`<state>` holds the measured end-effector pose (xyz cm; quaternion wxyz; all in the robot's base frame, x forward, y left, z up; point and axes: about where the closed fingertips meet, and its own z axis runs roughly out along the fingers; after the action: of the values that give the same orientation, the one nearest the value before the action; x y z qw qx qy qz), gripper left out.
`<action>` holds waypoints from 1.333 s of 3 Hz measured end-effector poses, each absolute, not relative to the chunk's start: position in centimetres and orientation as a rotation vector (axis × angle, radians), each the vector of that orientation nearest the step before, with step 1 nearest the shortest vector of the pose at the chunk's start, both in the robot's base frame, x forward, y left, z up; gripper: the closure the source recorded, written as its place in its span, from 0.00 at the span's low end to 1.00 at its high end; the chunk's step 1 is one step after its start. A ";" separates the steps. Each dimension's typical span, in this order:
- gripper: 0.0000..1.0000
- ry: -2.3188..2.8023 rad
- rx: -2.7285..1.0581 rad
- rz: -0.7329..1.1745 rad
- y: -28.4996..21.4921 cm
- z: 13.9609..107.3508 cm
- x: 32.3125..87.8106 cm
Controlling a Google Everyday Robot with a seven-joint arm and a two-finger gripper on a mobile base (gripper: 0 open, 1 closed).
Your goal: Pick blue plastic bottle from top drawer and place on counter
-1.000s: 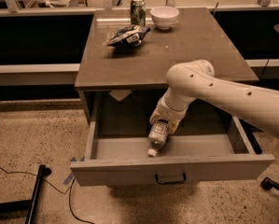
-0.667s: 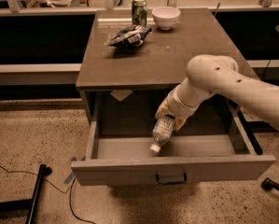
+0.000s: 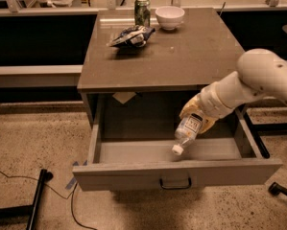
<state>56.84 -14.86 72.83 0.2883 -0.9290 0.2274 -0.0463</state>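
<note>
While my gripper [image 3: 199, 115] hangs over the wide grey top drawer [image 3: 124, 174] | jaws shut on small clear blue plastic bottle [image 3: 188, 129], cap down | risk: tilted bottle may slip out before flat grey-brown counter [image 3: 181, 56].

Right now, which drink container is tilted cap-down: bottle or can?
The blue plastic bottle, held by the gripper at the open top drawer; the green can stands upright on the counter.

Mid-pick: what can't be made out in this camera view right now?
- The gripper, over the top drawer gripping the blue plastic bottle: grip contact hidden behind wrist and bottle.
- Whether the cap touches the drawer floor: cannot tell.
- The label print: too small.
- The arm: cut off at right edge.
- Drawer's back: dark under the counter.
</note>
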 end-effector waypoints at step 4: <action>1.00 0.603 -2.155 -0.346 -17.7 89.9 56.9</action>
<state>56.92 -17.68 89.86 0.4246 -0.8617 0.2411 -0.1383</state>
